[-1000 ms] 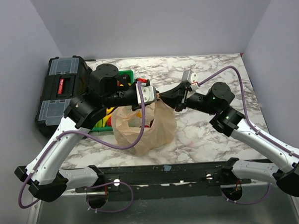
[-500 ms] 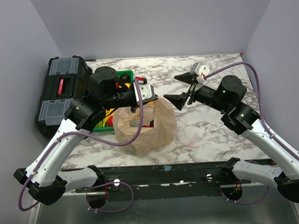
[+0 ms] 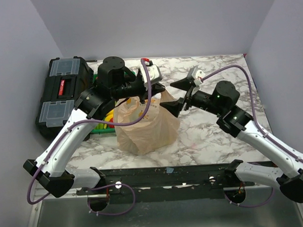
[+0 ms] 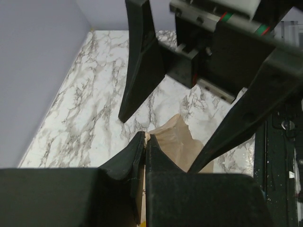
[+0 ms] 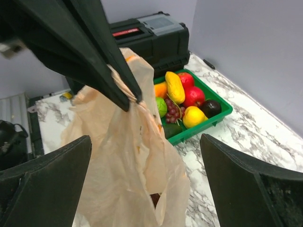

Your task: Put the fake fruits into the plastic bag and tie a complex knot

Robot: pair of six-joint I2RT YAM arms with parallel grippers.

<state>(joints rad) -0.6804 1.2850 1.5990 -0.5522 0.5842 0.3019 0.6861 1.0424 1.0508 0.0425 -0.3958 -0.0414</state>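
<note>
The left arm (image 3: 67,140) and right arm (image 3: 266,140) were clad in white shells, joined by round black joints. A purple cable (image 3: 230,67) was strung along each. Tapered black fingers (image 5: 45,182) were fitted; a green light (image 3: 217,96) was lit on the right.

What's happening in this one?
The left gripper is shut on the top edge of the bag, holding it upright on the table. The right gripper hangs wide open beside it, holding nothing. Fruits lie in the green tray next to the toolbox. The bag is not knotted yet.
</note>
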